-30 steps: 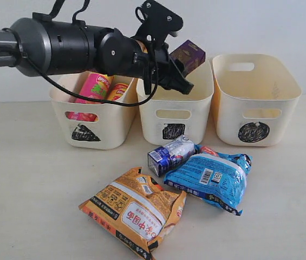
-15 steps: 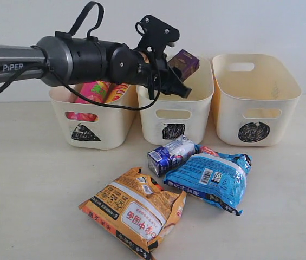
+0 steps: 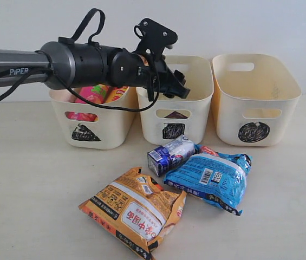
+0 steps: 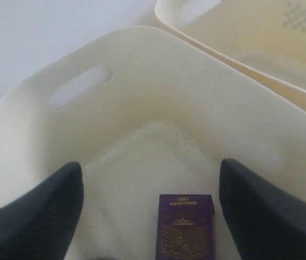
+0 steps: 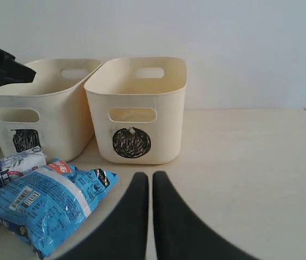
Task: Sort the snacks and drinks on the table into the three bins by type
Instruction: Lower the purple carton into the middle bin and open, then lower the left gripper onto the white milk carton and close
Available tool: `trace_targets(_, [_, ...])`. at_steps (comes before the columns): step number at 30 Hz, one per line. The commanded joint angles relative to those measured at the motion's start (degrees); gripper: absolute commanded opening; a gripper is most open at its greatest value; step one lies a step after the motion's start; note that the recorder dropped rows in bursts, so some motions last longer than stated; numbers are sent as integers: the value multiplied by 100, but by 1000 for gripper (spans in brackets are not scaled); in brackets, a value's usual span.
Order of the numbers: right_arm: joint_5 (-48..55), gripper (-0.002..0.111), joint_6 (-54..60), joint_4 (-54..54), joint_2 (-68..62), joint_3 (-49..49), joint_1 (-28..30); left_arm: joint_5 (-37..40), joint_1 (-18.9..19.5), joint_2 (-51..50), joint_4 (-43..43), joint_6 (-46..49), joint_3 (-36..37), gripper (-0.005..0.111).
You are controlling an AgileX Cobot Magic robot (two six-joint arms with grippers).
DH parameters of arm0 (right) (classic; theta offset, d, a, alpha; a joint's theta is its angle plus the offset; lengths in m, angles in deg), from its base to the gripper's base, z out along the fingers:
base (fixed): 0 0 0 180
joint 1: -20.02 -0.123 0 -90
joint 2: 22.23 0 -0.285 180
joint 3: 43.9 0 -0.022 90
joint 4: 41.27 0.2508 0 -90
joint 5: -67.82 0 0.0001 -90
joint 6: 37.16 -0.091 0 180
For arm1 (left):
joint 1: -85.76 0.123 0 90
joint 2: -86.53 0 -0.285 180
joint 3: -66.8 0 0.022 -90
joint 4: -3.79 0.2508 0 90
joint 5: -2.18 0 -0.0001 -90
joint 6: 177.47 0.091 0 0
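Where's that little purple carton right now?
The purple carton lies inside the middle bin in the exterior view, on its floor, under the left end effector.

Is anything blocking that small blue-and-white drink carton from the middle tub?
Nothing on the pale beige table between the blue-and-white box carton and the cream plastic square-marked tub; the open left end effector hangs over its mouth.

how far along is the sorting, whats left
Done: the pink tube and yellow tube sit in the triangle bin, and the purple carton lies in the square bin. In hand: nothing; the left fingers stand open above that carton, the right fingers are shut. Left: the blue-and-white carton, blue bag and orange bag lie on the table.
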Motion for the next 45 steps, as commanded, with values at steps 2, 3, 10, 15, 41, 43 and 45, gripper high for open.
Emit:
trace_targets(2, [-19, 0, 13, -6, 31, -2, -1, 157, 16, 151, -37, -65, -25, 66])
trace_targets(3, [-19, 0, 13, -6, 31, -2, -1, 293, 16, 203, -37, -29, -25, 65])
trace_targets(10, [-19, 0, 13, -6, 31, -2, -1, 1561, 4, 779, -23, 280, -25, 43])
trace_targets(15, [-19, 0, 13, -6, 31, -2, -1, 2357, 4, 1193, -23, 648, -25, 11])
trace_targets(41, [-19, 0, 13, -6, 31, -2, -1, 4515, 4, 1406, -938, 1546, 636, 34])
trace_targets(43, [-19, 0, 13, -6, 31, -2, -1, 4512, 4, 1303, -1160, 1611, 636, 52])
trace_targets(45, [-19, 0, 13, -6, 31, -2, -1, 4455, 4, 1190, -1309, 1623, 636, 69])
